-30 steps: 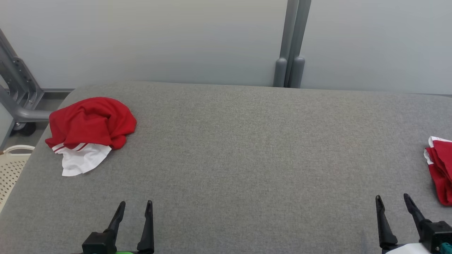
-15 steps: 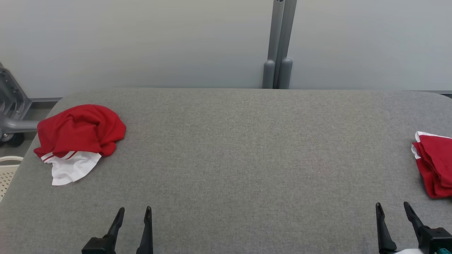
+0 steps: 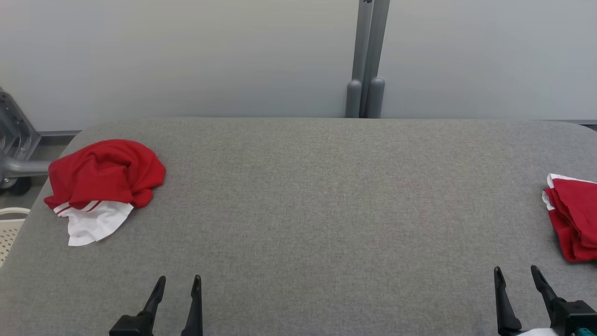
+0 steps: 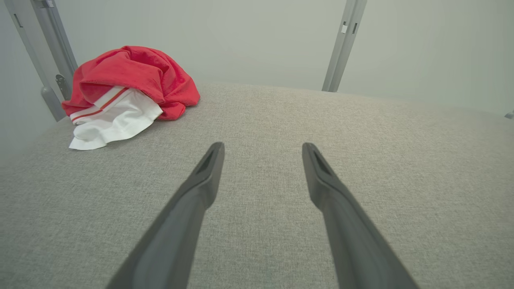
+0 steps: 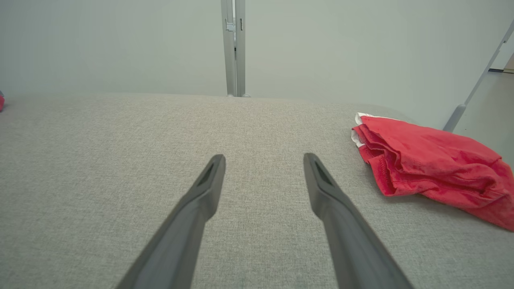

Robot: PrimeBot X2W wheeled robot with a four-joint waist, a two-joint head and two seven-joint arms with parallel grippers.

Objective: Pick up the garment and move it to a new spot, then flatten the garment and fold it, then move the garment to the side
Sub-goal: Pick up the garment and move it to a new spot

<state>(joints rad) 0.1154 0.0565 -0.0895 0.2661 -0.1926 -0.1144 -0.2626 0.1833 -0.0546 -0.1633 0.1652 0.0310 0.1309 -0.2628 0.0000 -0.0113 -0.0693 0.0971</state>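
The surface (image 3: pixel 308 196) is covered in grey woven cloth, matt, with a fine rough grain. The crumpled garment (image 3: pixel 105 175) at the left of the head view is soft red cloth, matt and creased, with a smooth white cloth part trimmed in thin red stripes. The second garment (image 3: pixel 576 219) at the right edge is the same matt red cloth with a white hem. The left tool (image 3: pixel 179 278) and right tool (image 3: pixel 515 269) look like dark matt plastic, smooth. The post (image 3: pixel 368 46) at top centre is grey painted metal with a faint sheen; the wall (image 3: pixel 186 56) behind is pale, smooth and matt. The basket (image 3: pixel 7 238) at the left edge is cream perforated plastic
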